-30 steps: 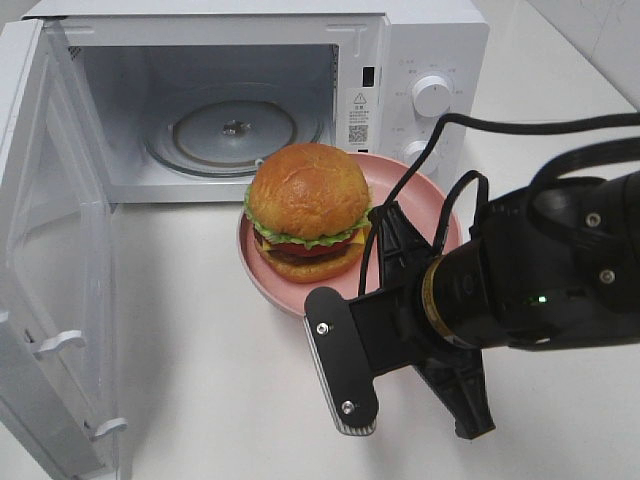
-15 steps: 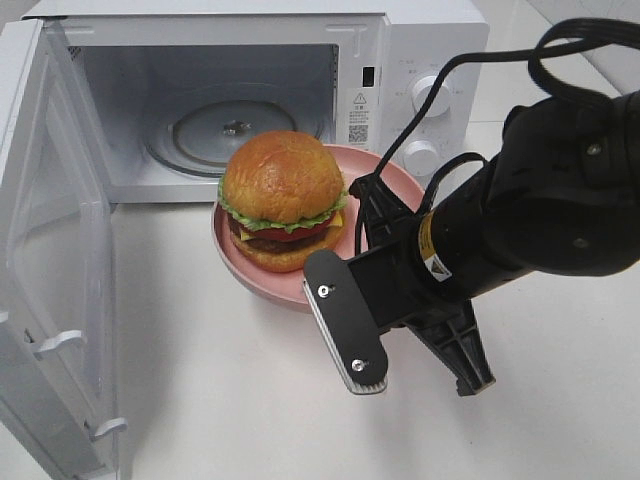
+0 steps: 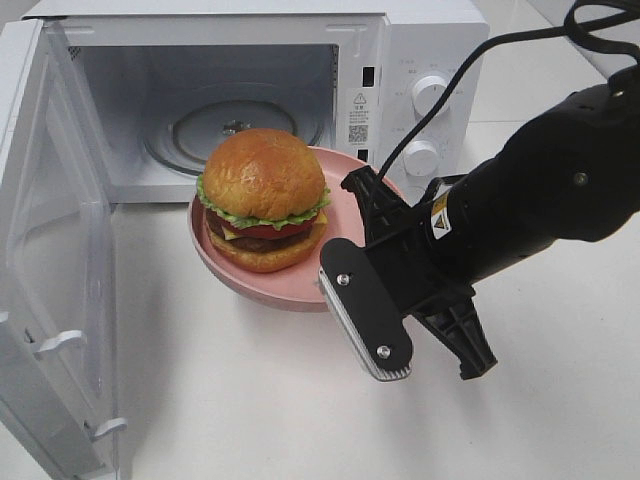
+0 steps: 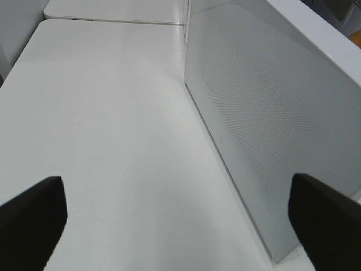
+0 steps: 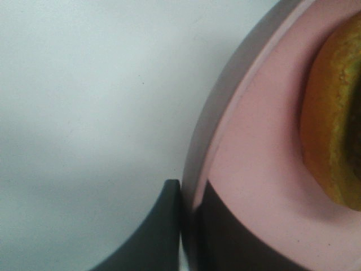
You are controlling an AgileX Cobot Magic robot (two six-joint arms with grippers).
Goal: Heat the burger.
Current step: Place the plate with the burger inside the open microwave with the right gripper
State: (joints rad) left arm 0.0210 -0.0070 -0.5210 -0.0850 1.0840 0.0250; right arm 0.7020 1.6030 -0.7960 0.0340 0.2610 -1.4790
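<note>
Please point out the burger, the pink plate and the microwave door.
burger point(image 3: 262, 175), exterior high view, top of the bun.
pink plate point(image 3: 240, 282), exterior high view, front rim.
microwave door point(image 3: 55, 260), exterior high view, inner window panel.

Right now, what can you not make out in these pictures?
- Exterior high: the pink plate, part of its rim hidden behind the right arm.
- Exterior high: the microwave, dial markings too small.
- Right wrist: the burger, blurred and cut off by the edge.
- Left wrist: the left fingers, only tips showing, cut off by the frame.

Lab-style kitchen setup: microwave point(image 3: 420, 60) on white table point(image 3: 250, 400).
</note>
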